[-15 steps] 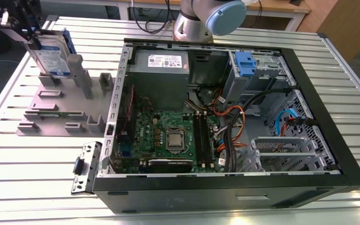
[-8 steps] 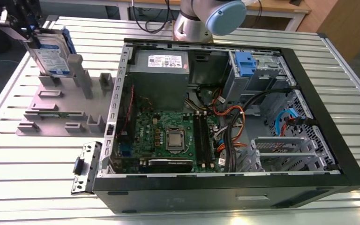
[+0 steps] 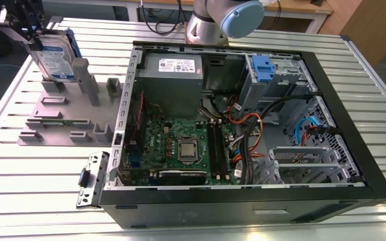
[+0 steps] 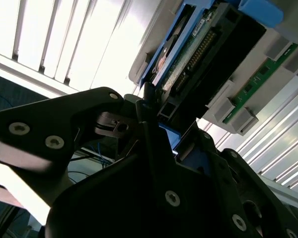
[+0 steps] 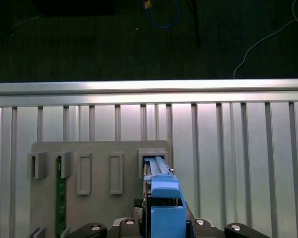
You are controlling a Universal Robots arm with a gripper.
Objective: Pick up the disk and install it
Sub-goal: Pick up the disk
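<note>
- Ribbed aluminium table (image 3: 38, 201), silver slats running across its whole top.
- Grey slotted holder plate (image 3: 52, 108) lies flat near the table's edge at the exterior view's left.
- Open black computer case (image 3: 247, 201) lies on its side across the table's middle.
- Small metal bracket (image 3: 92, 178) lies just beside the case.

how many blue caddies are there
2. One caddy frames the disk upright in the rack at the exterior view's left; the other caddy sits in the case. More may be hidden.
</note>
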